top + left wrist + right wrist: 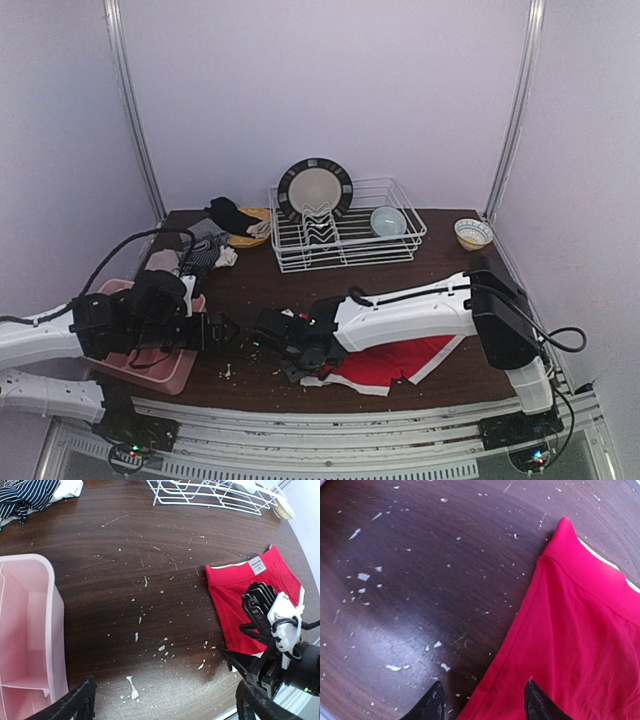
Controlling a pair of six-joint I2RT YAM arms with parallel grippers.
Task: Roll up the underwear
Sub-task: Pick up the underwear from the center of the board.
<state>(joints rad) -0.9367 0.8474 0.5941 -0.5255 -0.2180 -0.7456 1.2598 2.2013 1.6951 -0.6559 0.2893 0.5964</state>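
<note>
Right gripper [484, 704] released, jaws apart, low over the dark brown wooden table [125, 570]; left gripper [165, 705] spread wide, empty, just beside the pink plastic compartment tray [30, 630]. Red cloth underwear with white leg hems lies flat at near right, its edge between the right fingertips [542, 706]. Navy-striped cloth briefs [25, 495] sit far left.

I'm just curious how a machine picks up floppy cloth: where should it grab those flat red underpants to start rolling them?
Probably pinch the red underwear at its long side hem, coming down from above on the bare-wood side. It lies flat and spread out, so only an edge offers anything to pinch. The right tool hangs astride that hem, jaws apart.
</note>
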